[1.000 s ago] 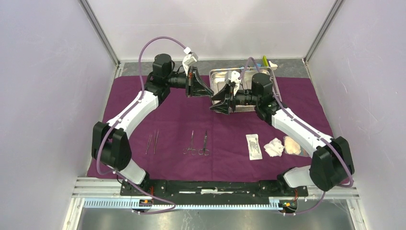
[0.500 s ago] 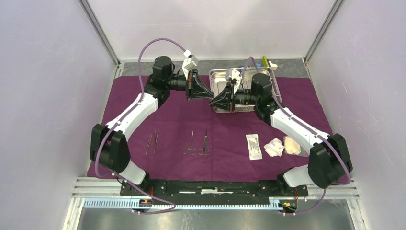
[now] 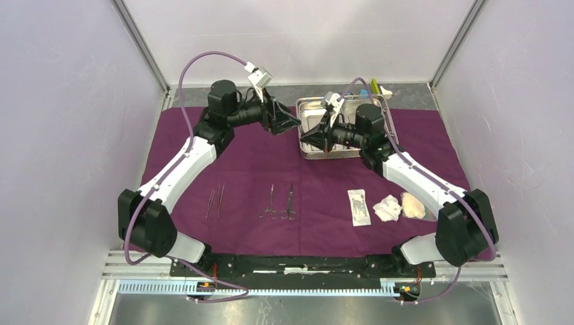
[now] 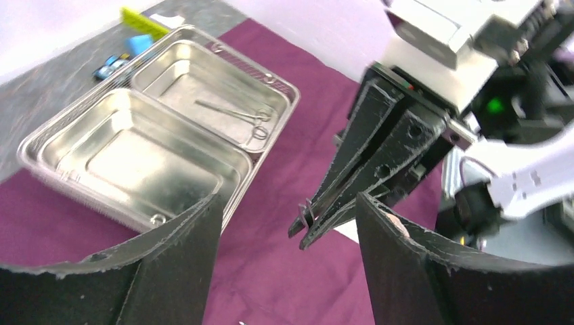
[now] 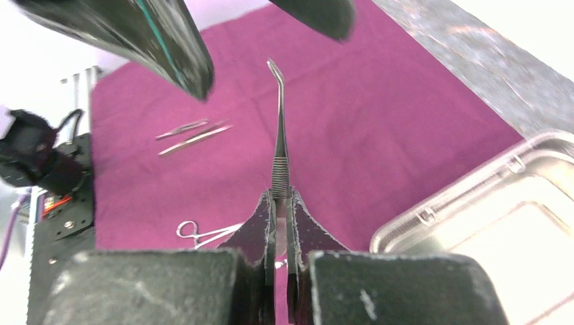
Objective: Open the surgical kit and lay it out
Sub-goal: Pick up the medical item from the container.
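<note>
Steel, curved-tip instrument (image 5: 279,135) pinched in the right gripper (image 5: 279,196), jaws fully closed on its ribbed section. Shaft runs straight out ahead of the jaws, bent tip farthest out. Left gripper (image 4: 288,201) faces it nose to nose, jaws spread wide, nothing in them. The right fingertips sit just ahead of that gap, no contact that I can see.

Just beside and below the right jaws is the two-compartment steel tray (image 4: 27,145), with one scissor-handled clamp (image 4: 237,114) in the compartment farther from the left jaws. Under both jaws, plum cloth (image 3: 257,169).

Back toward the arm bases from the jaws is the laid row: two tweezers (image 3: 215,202), two scissor-handled instruments (image 3: 279,202), white packet (image 3: 359,206), gauze pads (image 3: 388,208). The steel pieces lie with long axes running base-to-far.

My read: the right arm hands the piece to the left, which places it. The held piece lies crosswise to that row and needs turning parallel. The gap between the scissor-handled pair and the packet looks nearest. Clamp in tray not yet laid out.
</note>
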You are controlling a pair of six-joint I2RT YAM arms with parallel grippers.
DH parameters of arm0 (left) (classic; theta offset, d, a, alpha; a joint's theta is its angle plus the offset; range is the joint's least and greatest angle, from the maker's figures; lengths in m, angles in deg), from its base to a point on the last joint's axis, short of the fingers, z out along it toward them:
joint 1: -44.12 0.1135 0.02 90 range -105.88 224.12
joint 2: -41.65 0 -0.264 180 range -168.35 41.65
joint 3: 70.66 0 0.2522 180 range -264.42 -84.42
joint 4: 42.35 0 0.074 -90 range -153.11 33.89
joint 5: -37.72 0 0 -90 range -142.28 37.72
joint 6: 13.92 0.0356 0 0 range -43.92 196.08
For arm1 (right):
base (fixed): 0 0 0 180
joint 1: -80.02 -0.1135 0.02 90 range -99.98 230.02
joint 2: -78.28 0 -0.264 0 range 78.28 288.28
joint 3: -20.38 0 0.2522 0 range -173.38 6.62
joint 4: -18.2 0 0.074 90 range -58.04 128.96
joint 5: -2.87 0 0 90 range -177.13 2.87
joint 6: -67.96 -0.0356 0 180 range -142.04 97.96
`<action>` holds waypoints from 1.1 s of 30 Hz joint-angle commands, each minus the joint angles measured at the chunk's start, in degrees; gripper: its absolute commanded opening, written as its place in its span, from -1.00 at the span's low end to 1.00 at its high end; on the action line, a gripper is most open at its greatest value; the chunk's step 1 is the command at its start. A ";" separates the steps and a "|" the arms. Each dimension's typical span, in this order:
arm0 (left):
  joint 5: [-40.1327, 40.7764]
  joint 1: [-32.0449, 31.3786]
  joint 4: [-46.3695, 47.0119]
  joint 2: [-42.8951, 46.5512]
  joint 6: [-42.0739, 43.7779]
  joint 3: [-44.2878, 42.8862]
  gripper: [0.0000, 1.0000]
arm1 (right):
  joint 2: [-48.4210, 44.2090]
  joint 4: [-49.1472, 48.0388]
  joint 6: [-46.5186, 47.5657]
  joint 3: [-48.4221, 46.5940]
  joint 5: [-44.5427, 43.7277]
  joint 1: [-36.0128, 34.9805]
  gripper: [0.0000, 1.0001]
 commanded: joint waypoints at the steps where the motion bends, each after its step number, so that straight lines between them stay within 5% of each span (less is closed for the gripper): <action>1: 16.91 0.10 -8.60 1.96 -10.07 -3.52 0.57 | -2.24 5.65 1.16 -3.55 -12.37 0.17 -1.00; 13: 20.93 -3.81 -12.91 -0.68 -14.83 -5.68 0.15 | -2.32 7.59 -1.80 -5.08 -17.67 0.13 -0.99; 27: 19.11 -6.78 -8.86 -8.32 -18.82 -9.78 0.22 | -1.12 6.15 -3.29 -3.86 -17.45 0.13 -1.00; 33: 18.28 -7.01 -6.98 -9.86 -20.38 -9.14 0.10 | -1.22 5.65 -3.79 -3.38 -17.56 0.18 -1.00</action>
